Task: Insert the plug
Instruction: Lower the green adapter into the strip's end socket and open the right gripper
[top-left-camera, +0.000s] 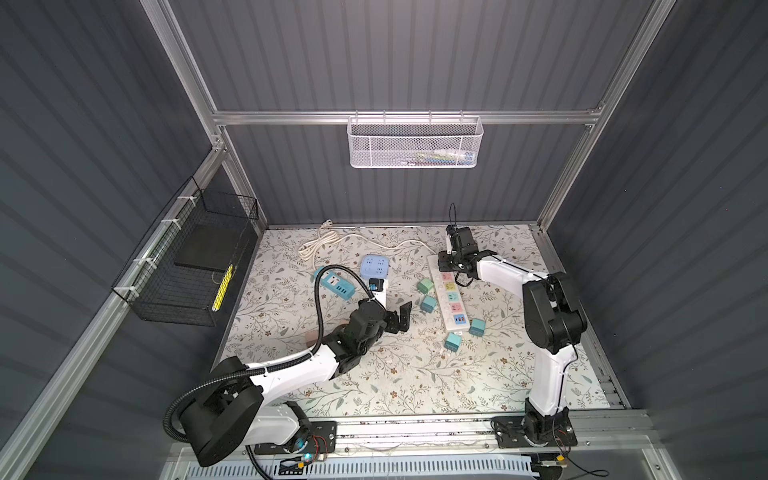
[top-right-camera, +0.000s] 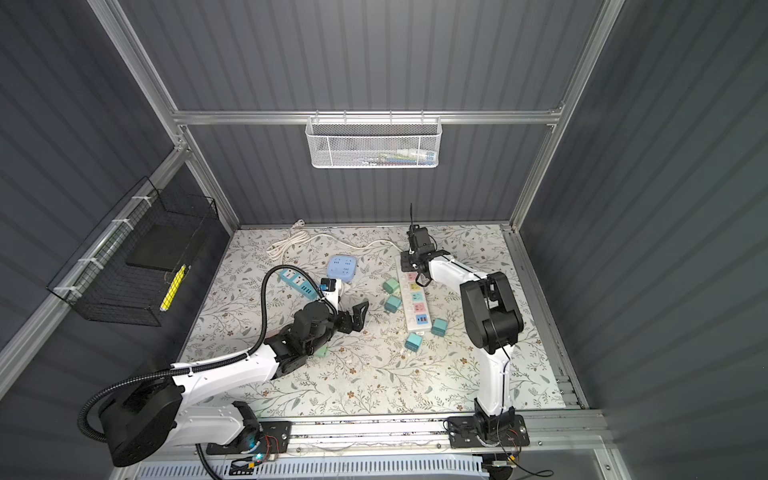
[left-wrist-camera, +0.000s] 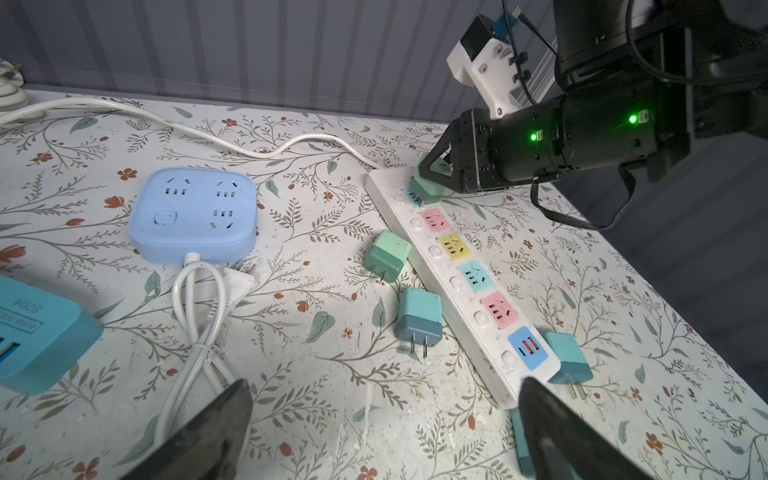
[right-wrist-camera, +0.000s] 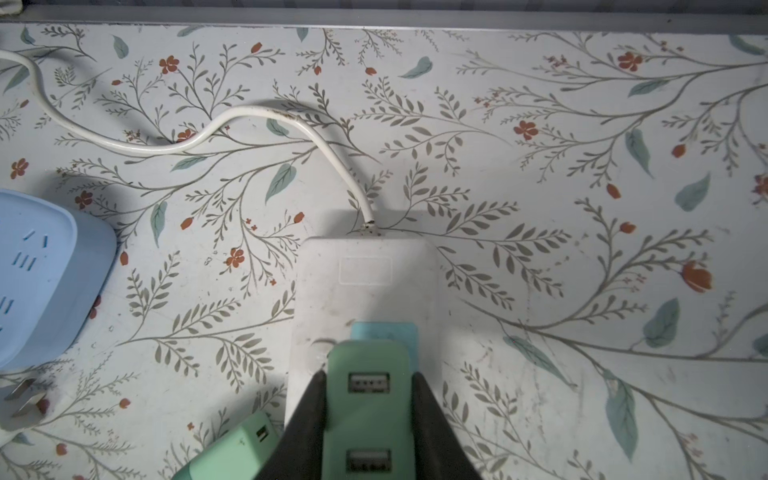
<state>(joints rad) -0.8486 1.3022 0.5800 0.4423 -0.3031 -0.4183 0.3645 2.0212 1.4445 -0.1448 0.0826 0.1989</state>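
green plug (right-wrist-camera: 368, 419) tight in right claw (right-wrist-camera: 368, 376), left claw (left-wrist-camera: 384, 384) spread wide, black slab (top-left-camera: 205, 249) inside wire basket (top-left-camera: 174, 313)

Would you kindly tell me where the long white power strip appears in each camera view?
In a top view: white power strip right of centre, running diagonally.
In a top view: strip likewise right of centre.
Left wrist: strip stretching diagonally away from the camera.
Right wrist: its cord end just beyond the green plug held by the right gripper.
Shared landmark: light-blue socket block, in all four.
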